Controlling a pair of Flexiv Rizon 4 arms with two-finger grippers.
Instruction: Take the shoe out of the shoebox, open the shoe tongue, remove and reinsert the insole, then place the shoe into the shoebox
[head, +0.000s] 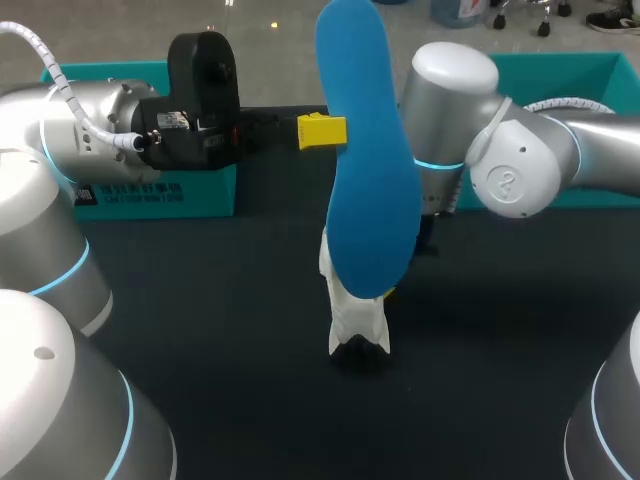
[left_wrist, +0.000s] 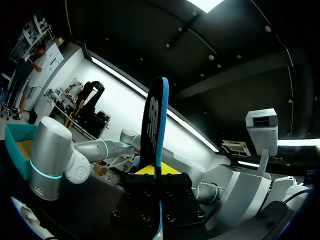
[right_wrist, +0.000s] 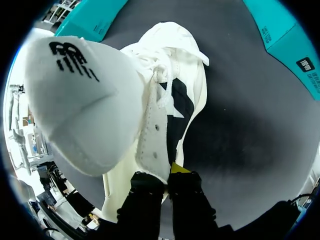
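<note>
Shoe (head: 357, 322) is out of the shoebox (head: 590, 75) and sits mid-tabletop (head: 200, 330), well in front of the teal box at the back right. In the right wrist view the white shoe (right_wrist: 165, 100) has its big tongue (right_wrist: 85, 100) flopped open toward the camera.

Our right arm (head: 500, 150) comes in from the right, bends at the elbow and drops down behind the insole onto the shoe. Its tool (right_wrist: 167, 172) is pinched shut on the edge of the shoe's upper beside the eyelets, one yellow tip just showing.

Our left arm (head: 90, 130) reaches across level from the left, wrist turned so the tool (head: 325, 131) points sideways. That tool is clamped tight on the blue insole (head: 365, 150), which stands up on end over the shoe, its lower end hanging right above the shoe. From the left wrist view the insole (left_wrist: 154, 125) is edge-on, sandwiched between the fingers of the left tool (left_wrist: 157, 175).

Another teal box piece (head: 160, 190) sits behind the left arm.
</note>
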